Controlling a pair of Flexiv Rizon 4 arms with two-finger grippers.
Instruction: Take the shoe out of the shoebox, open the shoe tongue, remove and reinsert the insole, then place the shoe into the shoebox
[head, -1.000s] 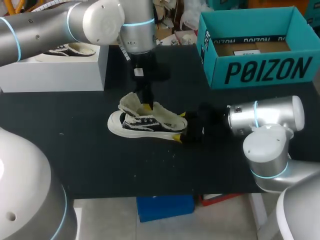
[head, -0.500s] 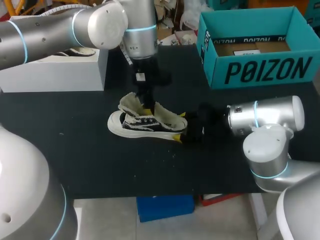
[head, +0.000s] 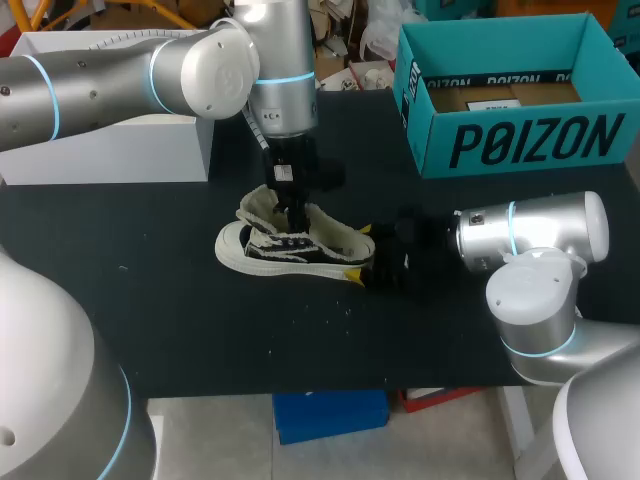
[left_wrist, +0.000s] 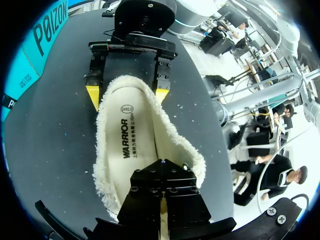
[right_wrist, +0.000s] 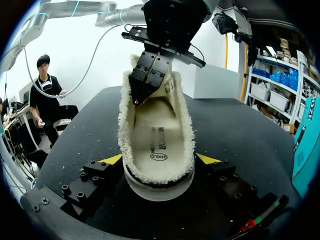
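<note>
A black and white shoe (head: 285, 250) with a cream fleece lining lies on its sole on the black table (head: 180, 310). My right gripper (head: 358, 255) is shut on the shoe's heel (right_wrist: 159, 186), one yellow tip on each side. Coming down from above, my left gripper (head: 296, 215) is inside the shoe opening, behind the raised tongue (head: 260, 207). In the left wrist view its black fingers (left_wrist: 162, 172) are shut, tips down above the insole (left_wrist: 132, 145). I see nothing held between them. The teal shoebox (head: 520, 140) stands open at the back right.
A white box (head: 110, 150) stands at the back left, partly behind my left arm. Small crumbs lie on the table in front of the shoe. Bare table spreads to the front and left of the shoe.
My left gripper has sunk a little deeper into the shoe, and its yellow tip no longer shows from above. Its arm has swung slightly right. The right gripper and shoe have not moved.
</note>
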